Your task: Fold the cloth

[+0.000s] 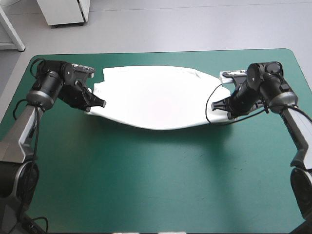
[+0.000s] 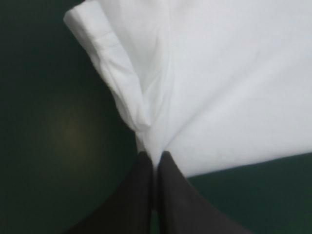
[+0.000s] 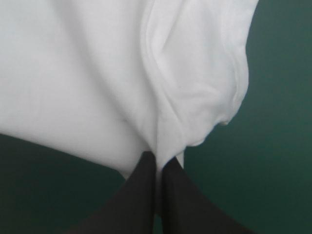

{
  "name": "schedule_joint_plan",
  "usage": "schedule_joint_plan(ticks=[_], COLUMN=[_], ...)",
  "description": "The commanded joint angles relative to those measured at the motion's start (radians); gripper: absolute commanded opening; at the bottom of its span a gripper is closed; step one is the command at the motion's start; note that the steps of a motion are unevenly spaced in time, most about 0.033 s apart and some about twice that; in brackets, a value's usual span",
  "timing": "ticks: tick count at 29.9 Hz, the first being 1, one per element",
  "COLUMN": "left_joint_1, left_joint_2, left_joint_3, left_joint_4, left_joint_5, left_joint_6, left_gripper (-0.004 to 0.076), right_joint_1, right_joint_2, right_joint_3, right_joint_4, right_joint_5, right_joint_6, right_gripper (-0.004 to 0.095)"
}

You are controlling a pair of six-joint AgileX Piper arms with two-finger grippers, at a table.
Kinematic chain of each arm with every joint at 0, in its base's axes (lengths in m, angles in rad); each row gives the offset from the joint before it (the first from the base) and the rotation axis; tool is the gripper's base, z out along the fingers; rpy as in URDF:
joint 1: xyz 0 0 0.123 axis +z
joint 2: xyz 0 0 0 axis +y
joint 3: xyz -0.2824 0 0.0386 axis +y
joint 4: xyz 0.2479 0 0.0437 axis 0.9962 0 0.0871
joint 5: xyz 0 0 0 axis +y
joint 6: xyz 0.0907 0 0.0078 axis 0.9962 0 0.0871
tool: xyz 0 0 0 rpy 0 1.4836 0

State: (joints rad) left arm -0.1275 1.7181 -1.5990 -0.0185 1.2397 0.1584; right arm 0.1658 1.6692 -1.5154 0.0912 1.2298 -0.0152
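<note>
Left claw [image 2: 155, 157] pinching T-shirt [image 2: 219, 87] corner, right claw [image 3: 158, 159] likewise, curved near edge seen only from above

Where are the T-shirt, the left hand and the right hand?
T-shirt [image 1: 156, 97]: high view, its spread middle.
left hand [image 2: 155, 160]: left wrist view, between its fingertips.
right hand [image 3: 159, 160]: right wrist view, between its fingertips.

Pinching an edge of the white, short-sleeved fabric T-shirt [image 2: 219, 87] in the left gripper [image 2: 155, 163], its two broad black fin-shaped fingers [image 2: 139, 195] all but meeting. Fanning out ahead of the tips, creasing into a rolled fold along one side. Lying over the teal-green table cover [image 2: 53, 136].
</note>
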Motion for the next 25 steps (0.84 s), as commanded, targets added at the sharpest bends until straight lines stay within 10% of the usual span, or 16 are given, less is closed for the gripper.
schedule_joint_plan(ticks=[1, 17, 25], left_joint_1=[-0.005, -0.005, -0.005], left_joint_2=[-0.149, -0.336, -0.336], left_joint_3=[0.138, 0.64, 0.645], left_joint_4=[-0.006, -0.016, -0.068], left_joint_5=[0.048, -0.022, -0.053], left_joint_6=[-0.004, -0.007, 0.009], left_gripper=[-0.0009, -0.0002, 0.0326], right_joint_1=[-0.008, -0.008, -0.008], right_joint_2=[-0.119, -0.236, -0.236], right_joint_3=[0.11, 0.517, 0.494], right_joint_4=[-0.004, 0.07, 0.086], right_joint_5=[-0.012, -0.093, -0.212], right_joint_6=[-0.024, -0.063, -0.054], right_gripper=[-0.0019, 0.0027, 0.0703])
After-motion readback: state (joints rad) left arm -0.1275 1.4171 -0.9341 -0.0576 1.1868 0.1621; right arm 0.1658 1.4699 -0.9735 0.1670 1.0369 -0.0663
